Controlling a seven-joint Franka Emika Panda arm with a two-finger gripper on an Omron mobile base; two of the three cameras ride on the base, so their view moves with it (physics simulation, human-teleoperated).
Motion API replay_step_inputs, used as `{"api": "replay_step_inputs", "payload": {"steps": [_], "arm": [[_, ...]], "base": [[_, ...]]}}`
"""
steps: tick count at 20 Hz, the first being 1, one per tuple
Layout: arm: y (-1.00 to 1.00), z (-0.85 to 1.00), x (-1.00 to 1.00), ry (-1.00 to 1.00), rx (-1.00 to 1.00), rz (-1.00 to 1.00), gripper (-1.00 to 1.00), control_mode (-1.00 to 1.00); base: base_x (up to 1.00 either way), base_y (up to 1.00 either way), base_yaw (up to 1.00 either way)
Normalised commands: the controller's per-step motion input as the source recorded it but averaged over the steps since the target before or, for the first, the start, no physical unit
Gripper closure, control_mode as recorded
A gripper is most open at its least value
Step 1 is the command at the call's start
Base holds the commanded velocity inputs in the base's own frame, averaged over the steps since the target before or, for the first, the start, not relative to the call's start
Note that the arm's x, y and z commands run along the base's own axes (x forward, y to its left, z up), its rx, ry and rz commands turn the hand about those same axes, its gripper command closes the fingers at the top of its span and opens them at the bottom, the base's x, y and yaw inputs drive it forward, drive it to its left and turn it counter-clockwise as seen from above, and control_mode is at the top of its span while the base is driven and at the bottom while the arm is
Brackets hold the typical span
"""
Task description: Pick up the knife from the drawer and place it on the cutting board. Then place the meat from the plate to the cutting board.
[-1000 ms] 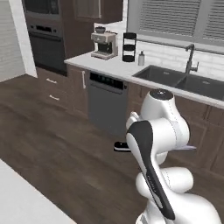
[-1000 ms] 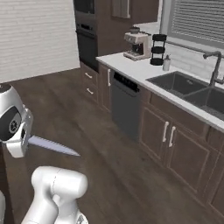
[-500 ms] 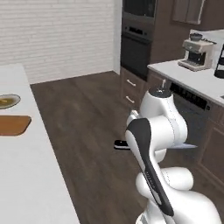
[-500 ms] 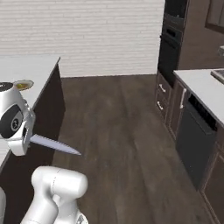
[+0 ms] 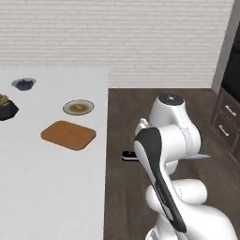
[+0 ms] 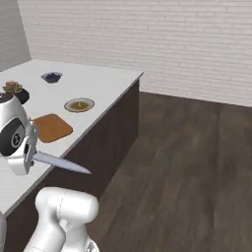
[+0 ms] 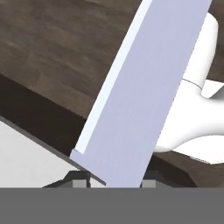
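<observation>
While the gripper clamps the knife, its long silver-grey blade juts level, near the reddish-brown cutting board.

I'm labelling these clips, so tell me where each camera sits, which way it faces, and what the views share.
Left base view: behind the arm's left, facing the white counter, cutting board and plate; arm at right.
Right base view: behind its right, same counter; arm at lower left, knife sticking out.
Hand view: on the hand, along the knife blade toward the floor.
Both base views share board and plate.
</observation>
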Motion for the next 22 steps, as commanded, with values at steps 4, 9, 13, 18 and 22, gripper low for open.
{"api": "replay_step_inputs", "payload": {"steps": [4, 9, 13, 18, 22], "arm": [[0.0, 0.0, 0.0, 0.0, 0.0, 0.0, 1.0, 1.0], [0.0, 0.0, 0.0, 0.0, 0.0, 0.0, 1.0, 1.0], [0.0, 0.0, 0.0, 0.0, 0.0, 0.0, 1.0, 1.0], [0.0, 0.0, 0.0, 0.0, 0.0, 0.0, 1.0, 1.0], [0.0, 0.0, 0.0, 0.0, 0.0, 0.0, 1.0, 1.0]], "base": [[1.0, -0.4, 0.55], [0.99, -0.35, 0.5], [0.91, -0.21, 0.54], [0.68, -0.08, 0.59], [0.69, -0.09, 0.65]]}}
